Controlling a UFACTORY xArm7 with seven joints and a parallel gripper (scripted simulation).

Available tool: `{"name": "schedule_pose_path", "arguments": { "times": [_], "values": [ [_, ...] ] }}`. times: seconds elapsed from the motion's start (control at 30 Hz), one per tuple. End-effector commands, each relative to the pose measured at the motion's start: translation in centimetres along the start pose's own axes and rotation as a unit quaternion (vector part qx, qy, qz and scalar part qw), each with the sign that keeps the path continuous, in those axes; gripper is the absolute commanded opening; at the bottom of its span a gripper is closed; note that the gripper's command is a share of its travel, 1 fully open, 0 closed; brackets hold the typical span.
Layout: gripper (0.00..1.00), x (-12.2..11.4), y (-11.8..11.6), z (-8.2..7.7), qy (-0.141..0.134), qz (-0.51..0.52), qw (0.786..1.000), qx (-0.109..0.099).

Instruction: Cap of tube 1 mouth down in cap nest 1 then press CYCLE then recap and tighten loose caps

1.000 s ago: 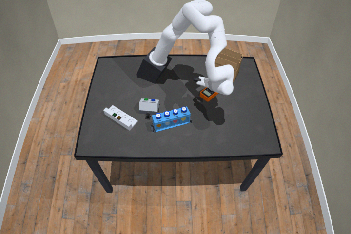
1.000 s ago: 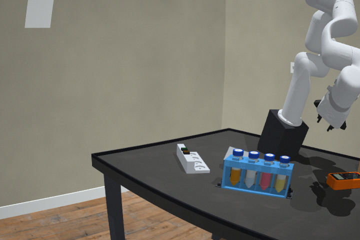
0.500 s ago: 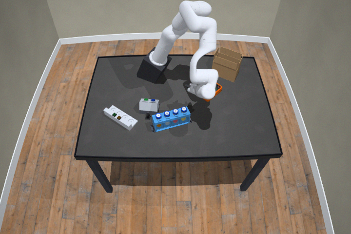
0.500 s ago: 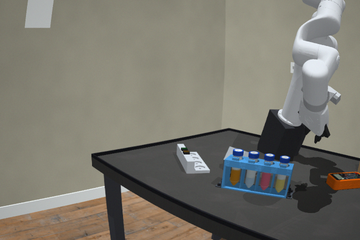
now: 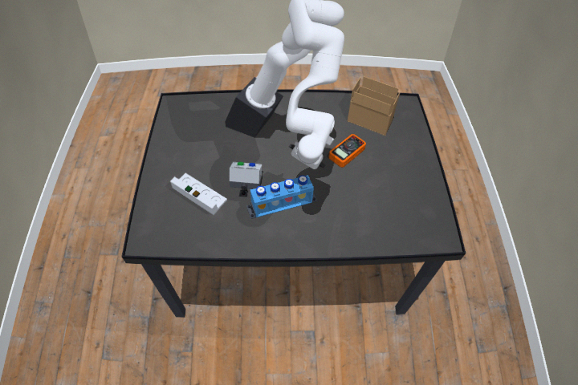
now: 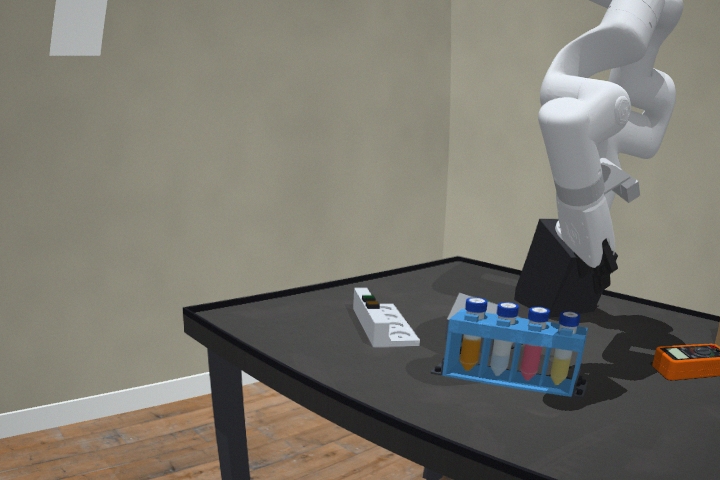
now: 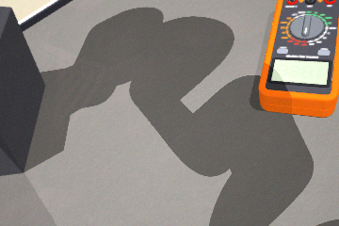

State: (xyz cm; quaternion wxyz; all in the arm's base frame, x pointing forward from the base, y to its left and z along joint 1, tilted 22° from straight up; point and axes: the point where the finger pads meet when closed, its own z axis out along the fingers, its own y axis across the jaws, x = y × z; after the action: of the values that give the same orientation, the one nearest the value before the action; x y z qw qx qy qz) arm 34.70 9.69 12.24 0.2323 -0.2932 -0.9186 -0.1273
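The white seven-joint arm (image 5: 299, 54) folds down from its black base block (image 5: 242, 122), wrist pointing at the tabletop, its dark two-fingered tool (image 6: 603, 266) half-spread and gripping nothing.
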Motion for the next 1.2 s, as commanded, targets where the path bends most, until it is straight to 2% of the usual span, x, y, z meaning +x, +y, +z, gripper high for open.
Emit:
{"name": "schedule_pose_path", "arguments": {
  "times": [0.0, 0.03, 0.07, 0.13, 0.27, 0.37, 0.43, 0.53, 0.6, 0.67, 0.83, 0.93, 1.0, 1.17],
  "values": [
    [0.46, -1.4, -0.6, -0.6, -0.009, 0.015, 1.0, -0.019],
    [0.46, -1.8, -0.8, -0.7, -0.015, 0.025, 0.999, -0.031],
    [0.46, -2.2, -1.1, -0.9, -0.016, 0.027, 0.999, -0.033],
    [0.46, -3.1, -1.6, -1.1, -0.028, 0.049, 0.997, -0.055],
    [0.46, -4.7, -2.7, -1.6, -0.043, 0.077, 0.993, -0.082],
    [0.46, -5.1, -3.0, -1.7, -0.044, 0.078, 0.992, -0.084],
    [0.46, -5.8, -3.6, -1.9, -0.057, 0.101, 0.988, -0.104],
    [0.46, -6.9, -4.4, -2.1, -0.06, 0.106, 0.987, -0.107],
    [0.46, -7.6, -5.1, -2.3, -0.073, 0.129, 0.981, -0.126],
    [0.46, -8.4, -5.8, -2.4, -0.076, 0.133, 0.98, -0.129],
    [0.46, -10.1, -7.6, -2.7, -0.099, 0.174, 0.967, -0.157],
    [0.46, -10.4, -7.9, -2.7, -0.101, 0.176, 0.966, -0.159],
    [0.46, -11.1, -8.7, -2.7, -0.115, 0.201, 0.957, -0.174],
    [0.46, -12.6, -10.7, -2.8, -0.126, 0.221, 0.949, -0.185]
  ]
}}
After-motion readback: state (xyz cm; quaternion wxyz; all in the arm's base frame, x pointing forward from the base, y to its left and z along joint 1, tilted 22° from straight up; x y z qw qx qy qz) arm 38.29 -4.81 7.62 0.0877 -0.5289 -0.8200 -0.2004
